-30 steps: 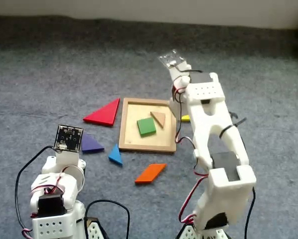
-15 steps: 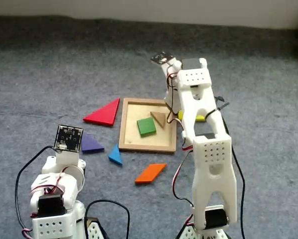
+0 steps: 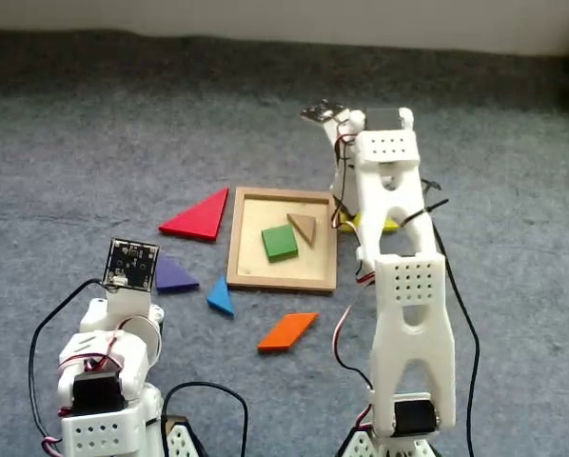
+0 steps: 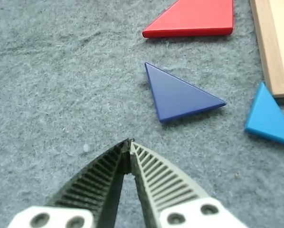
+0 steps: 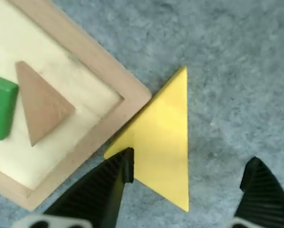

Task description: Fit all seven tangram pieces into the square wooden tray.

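The square wooden tray (image 3: 238,271) lies mid-table with a green square (image 3: 280,242) and a tan triangle (image 3: 304,228) inside. Left of it lie a red triangle (image 3: 198,217), a purple triangle (image 3: 176,275) and a small blue triangle (image 3: 221,296); an orange parallelogram (image 3: 287,329) lies in front. The yellow triangle (image 5: 163,137) rests against the tray's right rim (image 5: 108,88). My right gripper (image 5: 192,178) is open and straddles the yellow triangle. My left gripper (image 4: 130,149) is shut and empty, just short of the purple triangle (image 4: 177,94).
Grey carpet covers the whole table. The right arm (image 3: 399,238) stretches along the tray's right side and hides most of the yellow triangle (image 3: 391,226) from above. The left arm (image 3: 113,362) sits folded at the near left. A pale wall edge runs along the far side.
The right arm has swung and come down beside the tray's right edge, over the yellow triangle. The left arm and the pieces have not moved.
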{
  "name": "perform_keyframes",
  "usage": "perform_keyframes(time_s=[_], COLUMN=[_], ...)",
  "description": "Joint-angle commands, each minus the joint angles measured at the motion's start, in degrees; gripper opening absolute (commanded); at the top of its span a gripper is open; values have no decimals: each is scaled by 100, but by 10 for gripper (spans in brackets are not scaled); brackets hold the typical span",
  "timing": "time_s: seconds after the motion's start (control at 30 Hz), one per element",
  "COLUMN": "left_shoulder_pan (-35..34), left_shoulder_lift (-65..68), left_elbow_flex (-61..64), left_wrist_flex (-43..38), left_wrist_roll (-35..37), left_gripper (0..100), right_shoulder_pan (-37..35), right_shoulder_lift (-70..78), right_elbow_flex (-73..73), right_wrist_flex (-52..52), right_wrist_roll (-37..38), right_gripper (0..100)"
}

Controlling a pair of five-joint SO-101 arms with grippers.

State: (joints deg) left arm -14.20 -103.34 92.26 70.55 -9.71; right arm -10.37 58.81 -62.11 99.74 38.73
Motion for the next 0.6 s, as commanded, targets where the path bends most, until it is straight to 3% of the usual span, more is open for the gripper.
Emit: perform_keyframes(time_s=[0.0, 0.33, 0.57], left_shoulder_pan=[-40, -40, -40], left_shoulder_lift=[-40, -40, -40], left_elbow_flex=[-57, -57, -57], left_wrist_flex=[-114, -114, -114], left_wrist_roll=[-53, -53, -53], left_gripper=[11, 11, 11], right_shoulder_pan=[110, -321, -479], right_shoulder_lift=[-154, -180, -207], right_elbow_flex=[101, 251, 286], right_wrist_flex=[119, 136, 145], right_wrist_roll=[88, 26, -448], right_gripper=[348, 348, 348])
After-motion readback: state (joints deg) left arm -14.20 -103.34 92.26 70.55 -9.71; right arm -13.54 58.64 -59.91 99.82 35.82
